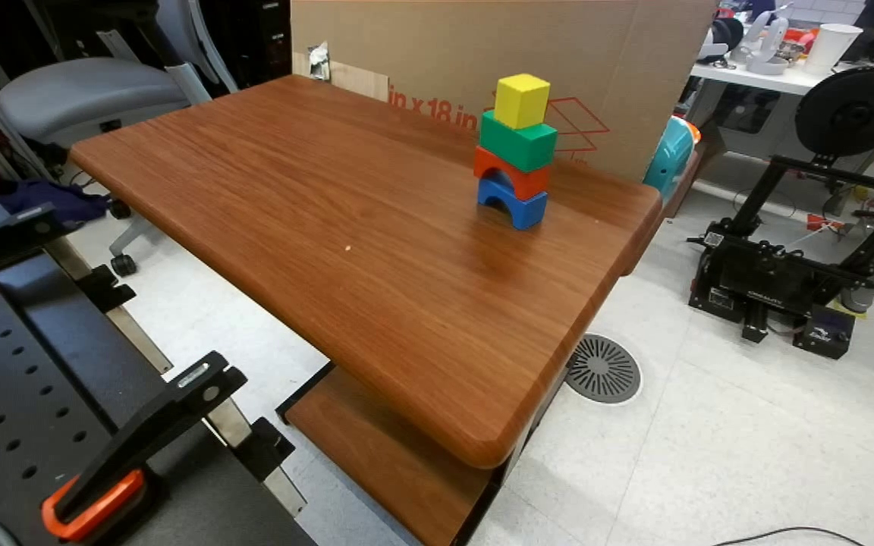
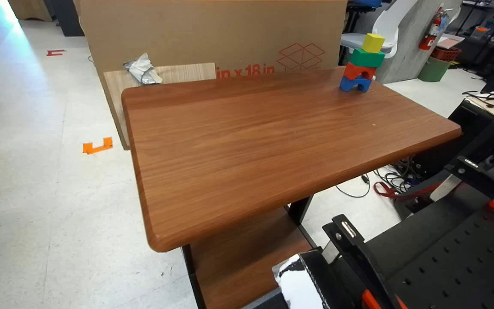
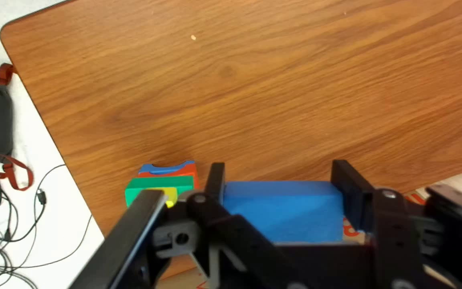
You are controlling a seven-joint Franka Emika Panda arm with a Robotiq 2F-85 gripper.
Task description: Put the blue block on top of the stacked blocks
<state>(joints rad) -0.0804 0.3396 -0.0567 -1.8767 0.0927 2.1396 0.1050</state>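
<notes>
The blue block [image 3: 283,212] is held tight in the claw [image 3: 281,188], with the stacked blocks [image 3: 162,182] seen at nine o'clock from it in the wrist view, on a wood-grain counter [image 1: 293,189] above a pale floor [image 1: 710,455]. In an exterior view, a white cup [image 1: 831,49], its contents hidden, is set on a white bench [image 1: 740,76] at two o'clock. At twelve o'clock in both exterior views, the cardboard [image 1: 467,45] behind the counter is printed in red with "in x 18 in".
</notes>
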